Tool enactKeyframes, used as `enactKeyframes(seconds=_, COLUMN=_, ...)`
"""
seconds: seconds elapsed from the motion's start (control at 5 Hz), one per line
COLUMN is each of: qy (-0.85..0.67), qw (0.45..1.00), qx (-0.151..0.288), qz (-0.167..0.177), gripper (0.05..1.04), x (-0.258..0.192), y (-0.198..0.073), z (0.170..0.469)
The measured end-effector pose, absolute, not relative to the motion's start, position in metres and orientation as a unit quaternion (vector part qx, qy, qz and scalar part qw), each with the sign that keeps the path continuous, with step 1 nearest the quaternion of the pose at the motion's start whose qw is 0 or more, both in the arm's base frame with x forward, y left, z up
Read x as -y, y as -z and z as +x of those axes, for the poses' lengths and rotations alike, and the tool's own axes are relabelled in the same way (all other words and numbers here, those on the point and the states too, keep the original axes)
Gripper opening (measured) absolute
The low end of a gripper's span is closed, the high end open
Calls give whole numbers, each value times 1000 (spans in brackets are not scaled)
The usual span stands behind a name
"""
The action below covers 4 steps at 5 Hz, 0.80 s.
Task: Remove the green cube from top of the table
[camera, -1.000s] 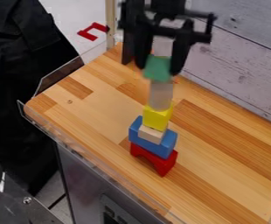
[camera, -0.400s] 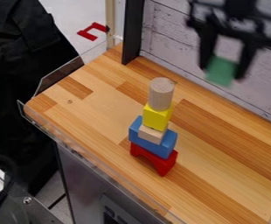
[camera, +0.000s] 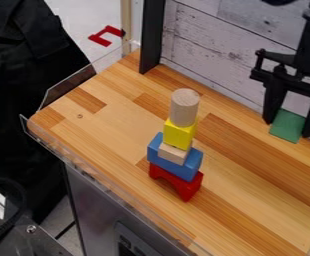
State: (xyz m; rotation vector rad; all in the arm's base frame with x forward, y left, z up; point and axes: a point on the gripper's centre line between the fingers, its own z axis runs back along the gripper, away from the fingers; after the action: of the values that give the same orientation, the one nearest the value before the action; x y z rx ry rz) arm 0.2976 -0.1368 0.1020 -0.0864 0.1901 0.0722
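At the right side of the view hangs my gripper (camera: pixel 290 128), shut on the green cube (camera: pixel 288 126), which sits between its two fingertips over the back right part of the wooden table (camera: pixel 251 200). Left of it, near the middle, a block tower stands apart from the gripper. From the top down it has a wooden cylinder (camera: pixel 184 107), a yellow block (camera: pixel 179 134), a small plain wood block (camera: pixel 173 153), a blue block (camera: pixel 178 166) and a red arch block (camera: pixel 178 183) on the tabletop.
A whitewashed plank wall (camera: pixel 218 50) runs behind the table, with a black upright post (camera: pixel 152 37) at its left end. A clear guard (camera: pixel 67 85) edges the table's left side. A red bracket-shaped piece (camera: pixel 104 36) lies beyond the table.
The gripper has moved right from above the tower, then lower, carrying the green cube with it. The cylinder's top is now uncovered, and the rest of the tower has stayed in place.
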Motion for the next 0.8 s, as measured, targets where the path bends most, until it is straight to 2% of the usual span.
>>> enactKeyframes(seconds=0.2, qy=-53, qw=994, qx=-87, qz=-37, gripper=560, x=139, y=-85, z=305)
enactKeyframes(seconds=0.4, qy=-65, qw=992, qx=-105, qz=-27, gripper=560, x=139, y=-65, z=306)
enactKeyframes(seconds=0.8, qy=-93, qw=987, qx=-123, qz=-45, gripper=560, x=140, y=-35, z=302)
